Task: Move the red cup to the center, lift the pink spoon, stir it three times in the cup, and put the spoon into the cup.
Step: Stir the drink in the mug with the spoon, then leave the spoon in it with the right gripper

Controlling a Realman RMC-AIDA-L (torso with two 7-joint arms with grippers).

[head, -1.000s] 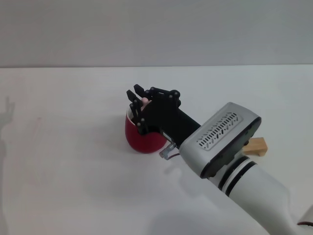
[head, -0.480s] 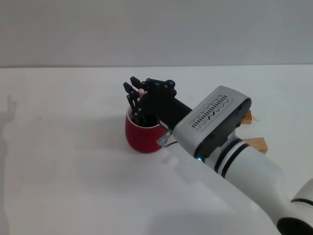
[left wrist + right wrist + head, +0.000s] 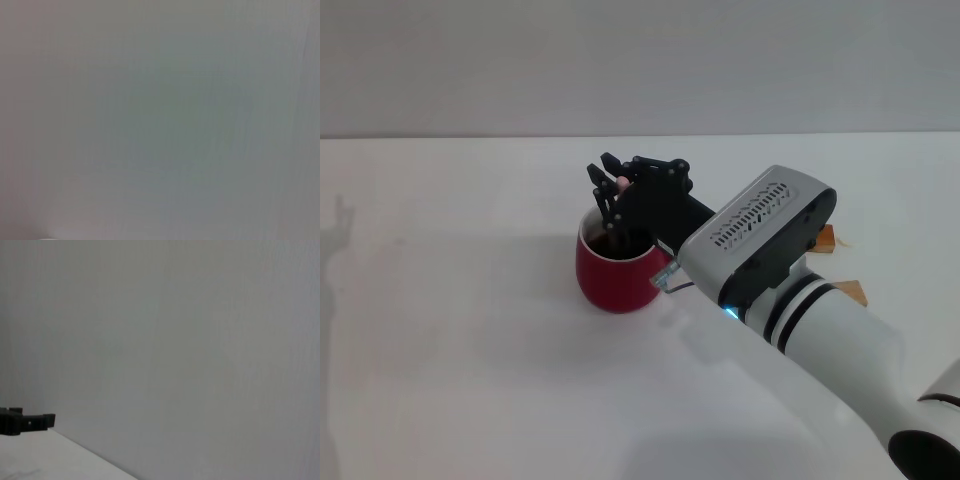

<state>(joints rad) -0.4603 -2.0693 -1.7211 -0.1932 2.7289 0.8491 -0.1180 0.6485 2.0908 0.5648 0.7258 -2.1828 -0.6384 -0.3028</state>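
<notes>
Spoon (image 3: 619, 183) in right hand (image 3: 610, 190)

Pink spoon (image 3: 619, 182): only the handle tip shows between the right tool's (image 3: 611, 183) fingers; bowl and stem hidden inside the red cup (image 3: 615, 272). Cup handle behind the arm. Wooden blocks (image 3: 824, 240) partly covered. Left tool out of every view.

Head camera looks down on the table (image 3: 450, 330) — wrist cameras face blank wall.
</notes>
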